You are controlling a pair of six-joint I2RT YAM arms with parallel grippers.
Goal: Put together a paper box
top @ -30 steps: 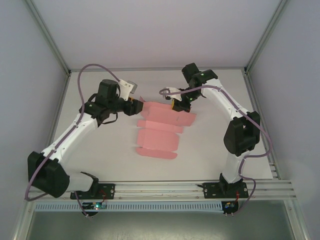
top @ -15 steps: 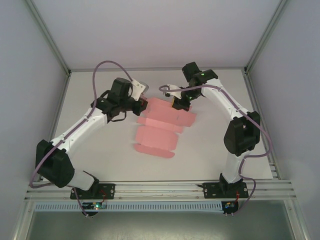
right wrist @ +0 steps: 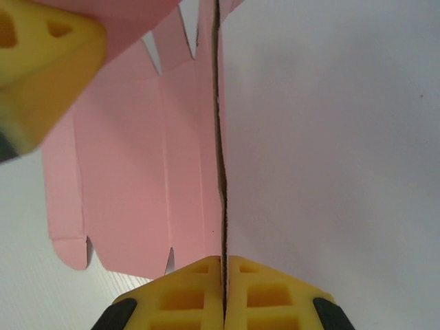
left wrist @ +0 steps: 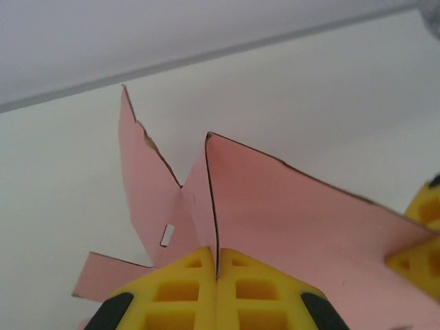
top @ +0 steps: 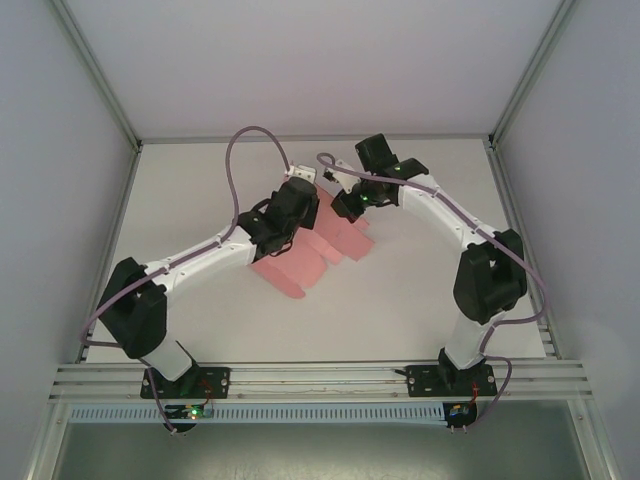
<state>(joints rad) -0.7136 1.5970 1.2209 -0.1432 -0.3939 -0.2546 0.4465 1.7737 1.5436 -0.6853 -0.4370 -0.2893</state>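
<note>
white table | pale grey walls | left tool, right tool clamping paper box

I see the paper box at the middle of the table, its near end pointing near-left. My left gripper is at its far left edge, my right gripper at its far right edge, near each other; the card stands between the jaws of each
</note>
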